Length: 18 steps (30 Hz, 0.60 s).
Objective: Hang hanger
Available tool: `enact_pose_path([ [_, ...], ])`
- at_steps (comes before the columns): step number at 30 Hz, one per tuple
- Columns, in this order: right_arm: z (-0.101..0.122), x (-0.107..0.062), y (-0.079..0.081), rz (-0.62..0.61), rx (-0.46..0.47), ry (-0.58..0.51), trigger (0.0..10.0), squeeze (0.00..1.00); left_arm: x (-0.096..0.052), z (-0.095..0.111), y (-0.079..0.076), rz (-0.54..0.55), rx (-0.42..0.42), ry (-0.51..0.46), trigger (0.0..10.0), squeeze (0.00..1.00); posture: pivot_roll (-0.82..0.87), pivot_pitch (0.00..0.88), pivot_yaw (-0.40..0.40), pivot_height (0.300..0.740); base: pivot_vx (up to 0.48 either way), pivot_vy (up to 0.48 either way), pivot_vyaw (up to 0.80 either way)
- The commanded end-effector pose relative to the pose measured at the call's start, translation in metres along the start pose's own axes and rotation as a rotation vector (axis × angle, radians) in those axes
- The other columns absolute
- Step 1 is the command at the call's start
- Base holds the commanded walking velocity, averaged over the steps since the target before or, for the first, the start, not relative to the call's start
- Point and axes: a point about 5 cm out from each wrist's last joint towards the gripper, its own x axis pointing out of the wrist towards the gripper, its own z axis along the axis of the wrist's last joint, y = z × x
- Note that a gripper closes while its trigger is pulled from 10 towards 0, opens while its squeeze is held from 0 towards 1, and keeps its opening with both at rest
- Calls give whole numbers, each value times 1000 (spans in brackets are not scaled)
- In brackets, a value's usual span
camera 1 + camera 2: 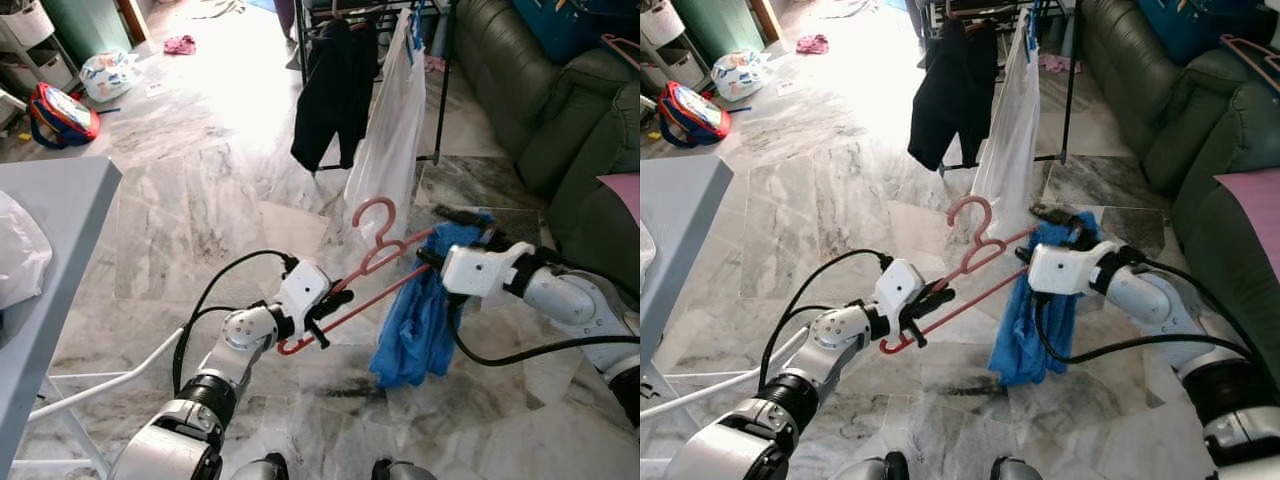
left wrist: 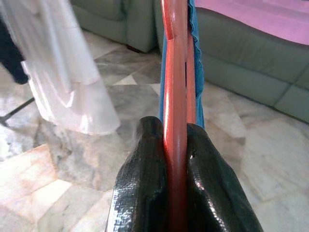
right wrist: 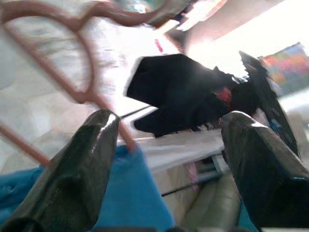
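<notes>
Marble floor [image 1: 200,200], pale with grey veins, spread across the room, with a dark green sofa [image 1: 520,90] along the robot's right and a grey table [image 1: 50,200] at its left edge. Ahead stood a black drying rack [image 1: 440,90] with a black garment [image 1: 335,95] and a white garment [image 1: 390,150] hanging from it, well apart from both arms. Farther back on the floor lay a red and blue bag [image 1: 60,115] and a white plastic bag [image 1: 105,75]. Between the two arms, held in the air above the floor, was the red hanger [image 1: 375,245], its hook turned upward and a blue cloth [image 1: 420,320] draped over its right end, hanging down beside the right arm. The left pincer [image 1: 322,318] was pressed together on the hanger's lower left end, and the left wrist view showed its black fingers [image 2: 145,193] pinching the red bar from both sides. The right pincer [image 1: 428,258] was at the hanger's right shoulder by the blue cloth; in the right wrist view its fingers [image 3: 77,179] stood spread apart, with the hanger's thin red rod just beside one finger and the blue cloth below.
</notes>
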Motion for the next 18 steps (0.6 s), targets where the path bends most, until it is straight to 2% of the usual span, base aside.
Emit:
enact_pose_path([
  [1, -11, -7, 3, -129, 127, 93, 10000, 1000, -4, 4, 9, 61, 1, -37, 0, 0, -70, 203, 61, 740, 0, 0, 0],
  [2, -11, -7, 3, -129, 127, 93, 10000, 1000, -4, 4, 9, 61, 1, -37, 0, 0, -70, 203, 61, 740, 0, 0, 0],
  [3, -17, -10, 10, -187, 201, 150, 10000, 1000, -5, 6, 12, 75, -4, -45, 0, 0, -70, 207, 61, 740, 0, 0, 0],
  [4, -17, -10, 10, -187, 201, 150, 10000, 1000, -5, 6, 12, 75, -4, -45, 0, 0, -70, 207, 61, 740, 0, 0, 0],
  [5, -22, -12, 17, -219, 266, 194, 10000, 910, -5, 6, 13, 77, -6, -51, 0, 0, -74, 211, 61, 740, 0, 0, 0],
  [6, -27, -15, 26, -243, 322, 239, 10000, 690, -6, 7, 14, 76, -7, -59, 0, 0, -73, 213, 62, 740, 0, 0, 0],
  [7, -30, -17, 35, -256, 365, 279, 10000, 635, -7, 8, 14, 74, -6, -65, 0, 0, -71, 215, 63, 740, 0, 0, 0],
  [8, -33, -18, 40, -261, 389, 304, 10000, 635, -7, 8, 14, 72, -6, -69, 0, 0, -71, 215, 63, 740, 0, 0, 0],
  [9, -34, -20, 47, -262, 409, 322, 10000, 435, -8, 9, 14, 65, -4, -74, 0, 0, -70, 217, 65, 740, 0, 0, 0],
  [10, -37, -21, 54, -266, 447, 352, 10000, 0, -9, 9, 14, 58, 0, -80, 0, 0, -68, 218, 65, 740, 0, 0, 0],
  [12, -41, -24, 65, -272, 499, 397, 10000, 0, -10, 10, 13, 46, 7, -89, 0, 0, -65, 219, 65, 740, 0, 0, 0],
  [13, -41, -24, 65, -272, 499, 397, 10000, 0, -10, 10, 13, 46, 7, -89, 0, 0, -65, 219, 65, 740, 0, 0, 0],
  [15, -46, -25, 81, -266, 615, 450, 10000, 0, -13, 14, 13, 29, 20, -113, 0, 0, -60, 218, 65, 740, 0, 0, 0],
  [18, -50, -25, 90, -235, 644, 486, 10000, 0, -16, 19, 14, 6, 29, -138, 0, 0, -54, 219, 67, 740, 0, 0, 0],
])
